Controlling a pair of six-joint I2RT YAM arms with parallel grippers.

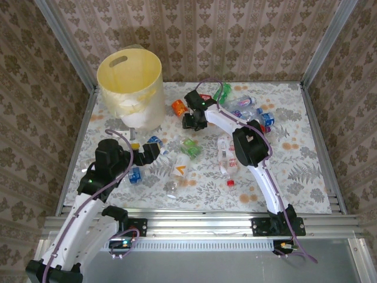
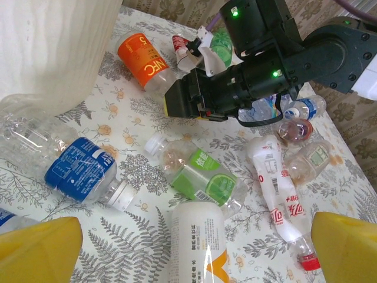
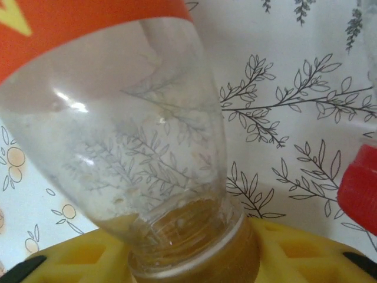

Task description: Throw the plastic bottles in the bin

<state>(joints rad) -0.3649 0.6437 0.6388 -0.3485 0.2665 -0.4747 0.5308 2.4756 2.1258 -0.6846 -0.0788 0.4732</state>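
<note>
Floral table [image 1: 306, 177]; bin [image 1: 129, 88] at far left. My right gripper [image 1: 189, 121] is at the orange-labelled bottle [image 1: 178, 107] neck, closure indiscernible; the smooth neck could slip. My left gripper [image 1: 152, 151] is wide.

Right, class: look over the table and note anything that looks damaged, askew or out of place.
The tall clear bottle with the red cap looks crushed and twisted, right of the middle of the table. The other bottles lie scattered on their sides, while the bin stands upright at the far left.
</note>
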